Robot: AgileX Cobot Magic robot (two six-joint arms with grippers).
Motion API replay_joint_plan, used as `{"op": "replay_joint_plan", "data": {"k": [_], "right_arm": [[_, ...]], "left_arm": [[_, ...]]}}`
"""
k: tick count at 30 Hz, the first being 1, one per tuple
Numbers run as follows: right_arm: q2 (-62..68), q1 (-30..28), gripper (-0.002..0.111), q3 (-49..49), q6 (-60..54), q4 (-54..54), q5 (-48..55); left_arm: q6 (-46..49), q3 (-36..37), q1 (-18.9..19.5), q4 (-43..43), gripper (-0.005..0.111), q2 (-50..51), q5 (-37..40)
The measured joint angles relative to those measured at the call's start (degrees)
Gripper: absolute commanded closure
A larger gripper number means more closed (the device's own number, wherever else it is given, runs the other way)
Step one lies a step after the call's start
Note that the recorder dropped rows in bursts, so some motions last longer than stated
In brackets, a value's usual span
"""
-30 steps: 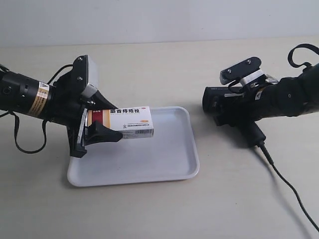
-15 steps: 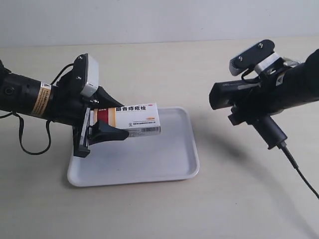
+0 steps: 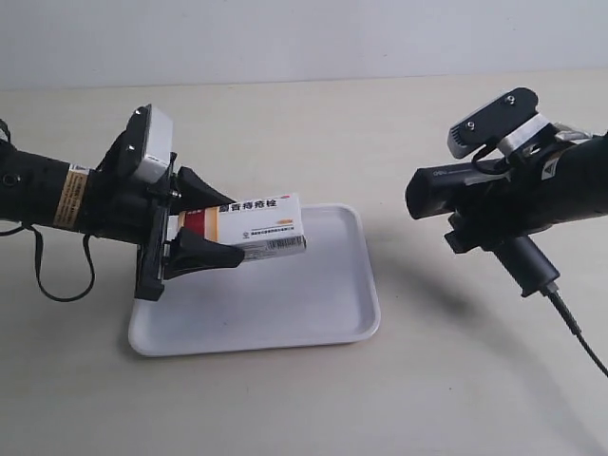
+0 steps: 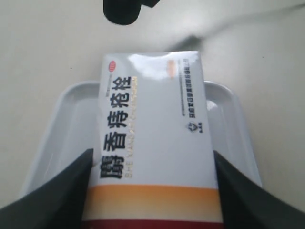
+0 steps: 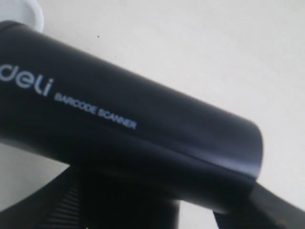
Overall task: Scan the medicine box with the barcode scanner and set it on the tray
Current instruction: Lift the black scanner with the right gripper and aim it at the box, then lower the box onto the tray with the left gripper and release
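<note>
White cardboard, red-and-orange band at the gripped end — the medicine box point(image 3: 249, 228) is clamped in the left tool point(image 3: 204, 228) and held in the air above the tray point(image 3: 285, 313), not yet set down. The right tool point(image 3: 494, 223) grips the barcode scanner point(image 3: 475, 190), lifted off the tabletop point(image 3: 437, 380), head aimed toward the box. Both pickups look done; scanning — seemingly at hand — and placing remain.
</note>
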Motion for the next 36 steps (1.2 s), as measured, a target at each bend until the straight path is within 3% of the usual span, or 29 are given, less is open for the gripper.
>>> {"op": "replay_joint_plan", "data": {"k": [4, 9, 14, 17, 22, 28, 32, 36], "right_arm": [[-0.41, 0.00, 0.108, 0.00, 1.05, 0.70, -0.67], [7.78, 0.00, 0.108, 0.00, 7.42, 2.62, -8.68], [13.62, 0.00, 0.108, 0.00, 10.53, 2.84, -14.62], [14.48, 0.00, 0.103, 0.00, 10.89, 2.96, -16.48], [14.93, 0.00, 0.076, 0.00, 10.89, 5.71, -17.75], [15.18, 0.00, 0.030, 0.00, 12.01, 6.62, -18.30], [15.17, 0.00, 0.007, 0.00, 16.61, 7.03, -17.94], [12.06, 0.00, 0.003, 0.00, 17.64, 7.13, -16.63]], "left_arm": [[-0.24, 0.00, 1.44, -0.75, 0.103, 2.43, -0.13], [-4.41, 0.00, 1.44, -6.51, 0.081, 5.58, 3.90], [-4.76, 0.00, 0.88, -9.42, 0.080, 7.18, 8.49], [-4.38, 0.00, 0.07, -9.63, 0.063, 7.18, 9.81], [-4.14, 0.00, -2.48, -9.96, 0.028, 7.18, 14.43], [-4.06, -0.19, -4.28, -7.04, 0.001, 7.06, 15.34], [-5.26, -0.19, -4.28, -6.17, 0.001, 6.18, 15.99], [-7.53, -0.08, -4.28, -5.11, 0.001, 2.83, 17.51]]}}
